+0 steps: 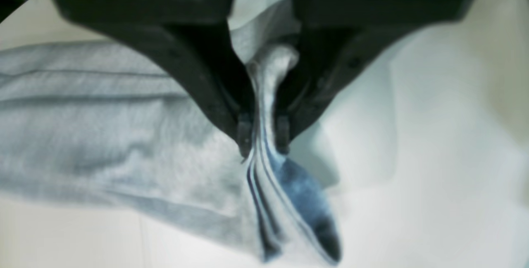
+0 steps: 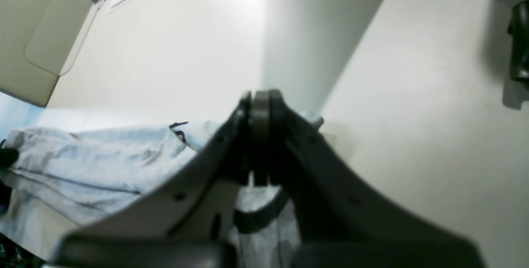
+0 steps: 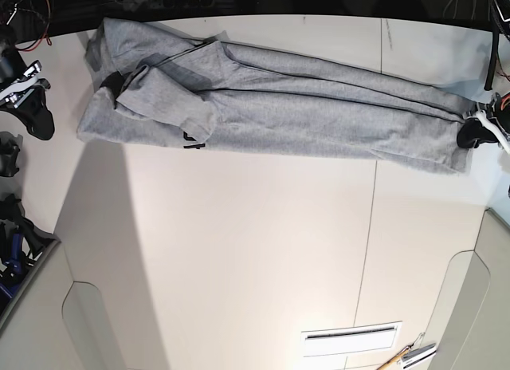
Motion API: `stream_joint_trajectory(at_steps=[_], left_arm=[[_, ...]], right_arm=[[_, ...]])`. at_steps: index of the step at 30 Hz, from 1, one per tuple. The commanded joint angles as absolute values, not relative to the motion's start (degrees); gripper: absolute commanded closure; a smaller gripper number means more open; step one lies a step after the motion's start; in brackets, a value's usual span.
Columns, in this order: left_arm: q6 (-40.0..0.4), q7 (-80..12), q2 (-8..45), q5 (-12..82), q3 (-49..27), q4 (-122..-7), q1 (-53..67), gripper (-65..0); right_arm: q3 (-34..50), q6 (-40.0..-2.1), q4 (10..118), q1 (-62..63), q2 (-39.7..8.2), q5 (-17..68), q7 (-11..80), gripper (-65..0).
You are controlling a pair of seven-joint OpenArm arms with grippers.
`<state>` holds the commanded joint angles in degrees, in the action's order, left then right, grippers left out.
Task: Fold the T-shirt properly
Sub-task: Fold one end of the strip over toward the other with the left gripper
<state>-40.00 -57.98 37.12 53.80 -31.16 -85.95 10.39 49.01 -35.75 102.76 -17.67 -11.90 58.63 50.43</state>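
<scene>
Our left gripper (image 1: 263, 136) has its fingers (image 1: 244, 134) closed on a bunched edge of the T-shirt (image 3: 303, 115), several layers of hem pinched between the pads with a dark fold hanging toward 6 o'clock. Our right gripper (image 2: 260, 107) shows its fingers (image 2: 261, 136) pressed together, with grey cloth directly beneath them, but we cannot tell whether fabric is actually trapped there. Outward from both, the T-shirt lies stretched as a long crumpled band across the 12 o'clock edge of the tabletop (image 3: 255, 250), one end at 10 o'clock, the other at 3 o'clock. We judge the main risk to be uneven tension: if the right side holds nothing, any pull drags the band askew. The left pinch also gathers layers unevenly, so a layer may slip and spoil the fold line, or the cloth may slide off the far edge.
</scene>
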Motion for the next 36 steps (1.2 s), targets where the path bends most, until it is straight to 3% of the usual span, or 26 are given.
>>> stream_joint_trajectory(at_steps=[4,9,15,19,20,22,23,24,26,27,30,36], left_arm=[[-40.0,-58.3,36.3,56.0,-31.1,-101.0,15.5,0.0],[-40.0,-60.4,29.6,57.2,-28.2,-117.8,19.4,0.0],[-40.0,-59.9,22.7,53.5,-12.4,-119.5,19.1,0.0],[-40.0,-53.9,18.0,43.2,-3.6,-117.8,18.9,0.0],[-40.0,-53.3,17.1,41.2,-2.0,-116.8,18.9,-6.4],[-40.0,-52.9,16.2,40.1,1.1,-114.4,18.9,-25.0],[-40.0,-52.8,16.0,40.5,2.6,-113.4,18.9,-32.4],[-40.0,-52.4,15.9,41.4,4.2,-112.5,18.9,-36.0],[-40.0,-50.4,15.9,42.0,7.4,-111.9,18.9,-36.2],[-40.0,-48.8,15.9,42.0,8.8,-111.9,18.9,-36.2],[-40.0,-44.5,15.6,42.0,11.4,-112.0,18.9,-36.1],[-40.0,-46.7,12.2,43.7,11.5,-112.0,18.9,-36.1]], right_arm=[[49.0,-35.7,102.8,-17.7,-11.9,57.9,50.4,0.0],[49.0,-35.6,102.8,-17.7,-11.9,57.8,50.4,0.0],[49.0,-35.6,102.7,-17.8,-11.9,57.4,50.5,0.0],[49.0,-35.6,102.7,-17.8,-11.9,57.4,51.3,0.0],[49.0,-35.6,102.7,-17.8,-11.9,57.2,51.7,0.0],[49.0,-35.3,102.7,-17.8,-11.9,56.8,52.7,0.0],[49.0,-34.9,102.7,-17.9,-11.9,56.5,52.8,-1.4],[49.0,-34.8,102.7,-17.8,-11.9,55.9,52.8,-11.4],[49.0,-34.7,102.6,-17.9,-11.9,55.6,52.8,-30.1],[49.0,-34.7,102.5,-18.0,-11.9,55.2,52.8,-35.8],[49.0,-34.3,101.3,-18.0,-11.9,54.7,53.6,-38.0],[49.0,-34.3,98.3,-19.9,-11.9,56.4,55.8,-38.0]])
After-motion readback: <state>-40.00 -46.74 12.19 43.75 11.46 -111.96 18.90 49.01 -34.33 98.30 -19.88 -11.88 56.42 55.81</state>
